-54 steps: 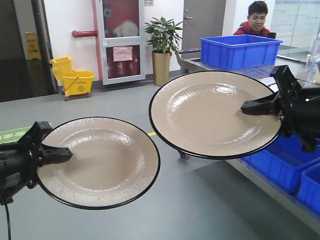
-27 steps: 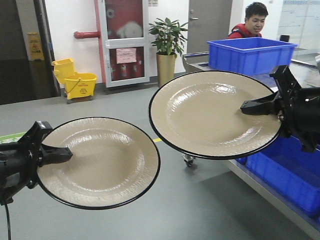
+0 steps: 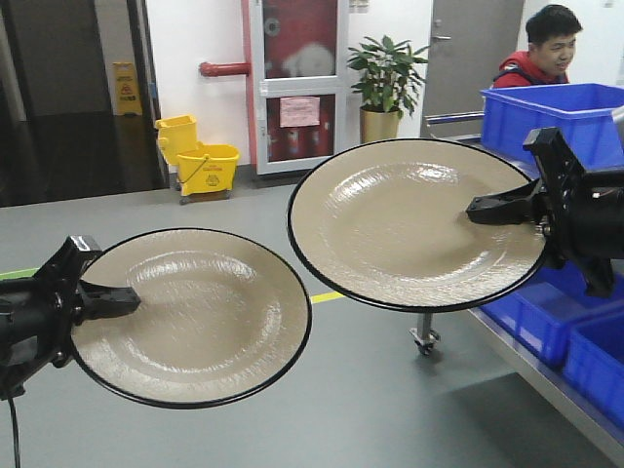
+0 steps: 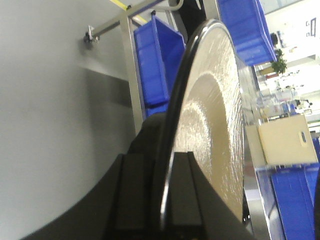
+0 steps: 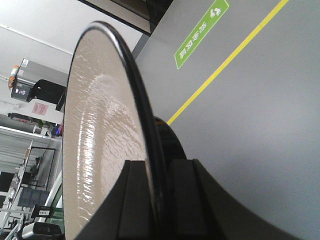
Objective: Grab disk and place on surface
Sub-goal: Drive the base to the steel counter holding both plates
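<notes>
Two beige disks with black rims are held level in the air over the grey floor. In the front view my left gripper [image 3: 117, 300] is shut on the left edge of the lower disk [image 3: 195, 317]. My right gripper [image 3: 487, 210] is shut on the right edge of the higher disk [image 3: 409, 224]. The left wrist view shows its disk [image 4: 210, 115] edge-on, its rim pinched in the left gripper [image 4: 167, 200]. The right wrist view shows the other disk [image 5: 95, 130] with its rim pinched in the right gripper [image 5: 159, 200]. The surface is out of view.
Blue crates [image 3: 551, 107] sit on and under a wheeled metal rack [image 3: 424, 336] at the right. A person [image 3: 546, 44] stands behind them. A yellow mop bucket [image 3: 205, 166] and a potted plant [image 3: 385, 83] stand by the far wall. A yellow line [image 3: 327, 296] crosses the floor.
The whole background has slid to the right in the front view, as if the base were turning left. Both disks and grippers hold the same pose relative to the camera.
</notes>
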`<state>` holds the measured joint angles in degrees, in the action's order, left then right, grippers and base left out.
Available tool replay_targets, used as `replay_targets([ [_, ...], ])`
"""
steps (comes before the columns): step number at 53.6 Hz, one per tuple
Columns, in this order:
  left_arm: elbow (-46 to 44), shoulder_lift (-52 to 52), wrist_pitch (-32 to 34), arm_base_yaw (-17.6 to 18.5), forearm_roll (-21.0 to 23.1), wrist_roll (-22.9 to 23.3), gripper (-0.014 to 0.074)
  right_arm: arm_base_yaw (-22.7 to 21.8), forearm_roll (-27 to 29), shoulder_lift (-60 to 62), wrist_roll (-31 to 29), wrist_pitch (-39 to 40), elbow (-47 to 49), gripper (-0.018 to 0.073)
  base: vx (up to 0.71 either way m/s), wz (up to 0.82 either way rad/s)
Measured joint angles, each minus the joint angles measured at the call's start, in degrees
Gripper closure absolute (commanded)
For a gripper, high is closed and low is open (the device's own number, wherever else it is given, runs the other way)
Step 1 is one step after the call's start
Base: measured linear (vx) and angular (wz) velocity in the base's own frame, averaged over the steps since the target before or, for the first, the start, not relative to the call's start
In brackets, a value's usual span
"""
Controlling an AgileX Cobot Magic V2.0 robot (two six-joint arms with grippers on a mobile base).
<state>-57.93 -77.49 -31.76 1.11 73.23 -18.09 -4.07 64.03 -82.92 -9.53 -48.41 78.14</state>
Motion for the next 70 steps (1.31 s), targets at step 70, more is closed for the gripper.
replay_targets([
  [70,0.0,0.0,0.61,-0.06,0.0,0.0,0.0598,0.18,0.0,0.0,0.0,0.08,0.0,0.0567,0.39,-0.42],
])
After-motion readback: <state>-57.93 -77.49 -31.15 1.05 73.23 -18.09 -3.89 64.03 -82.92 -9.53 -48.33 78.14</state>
